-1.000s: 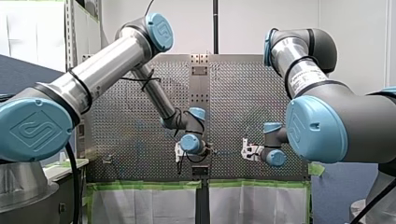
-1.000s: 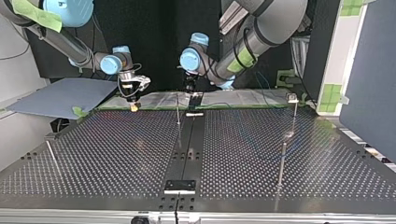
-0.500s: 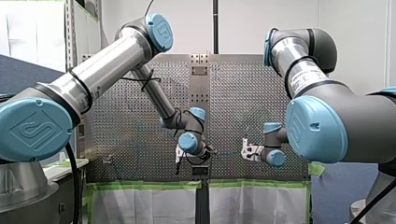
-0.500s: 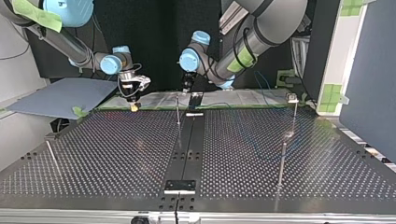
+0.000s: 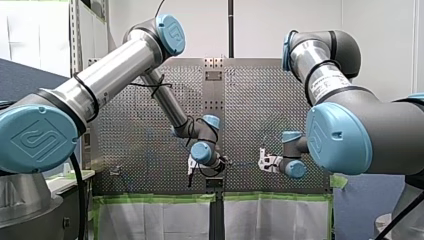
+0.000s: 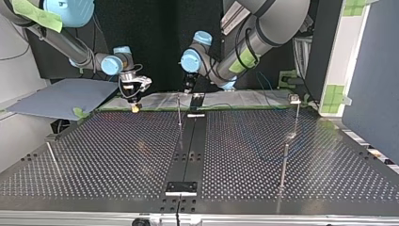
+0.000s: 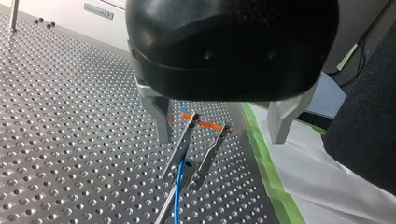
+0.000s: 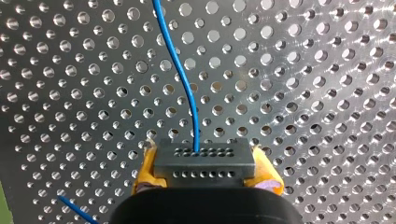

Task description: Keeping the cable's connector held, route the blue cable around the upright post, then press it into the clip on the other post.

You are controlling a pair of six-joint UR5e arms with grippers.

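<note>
Connector grip first: my right gripper [image 8: 204, 175] is closed on the black rectangular connector block [image 8: 204, 158], with its yellow pads [image 8: 145, 170] pressed against the block's two ends. The thin blue cable [image 8: 187, 88] leaves the middle of the block's hole-studded face and runs ahead over the upright perforated metal board [image 8: 317, 70]. A second short stretch of blue shows beside the gripper.

In the top view this gripper hangs near the board's far edge, to the view's left of the dark centre strip [image 6: 190, 150]. It is apart from the thin upright metal post [image 6: 179, 112] that stands just beside that strip.

My left gripper [image 7: 219, 136] is wide open, with nothing gripped by its bare metal fingers [image 7: 159, 116]. In the left wrist view the post's top bears a small orange piece [image 7: 205, 124] and shows in the gap between those fingers, touching neither. The blue cable lies along the post's lower part, but I cannot tell whether it passes round the post.

Toward the top view's right stands another thin post [image 6: 297, 117] carrying a small metal clip [image 6: 295, 99], well apart from both grippers
</note>
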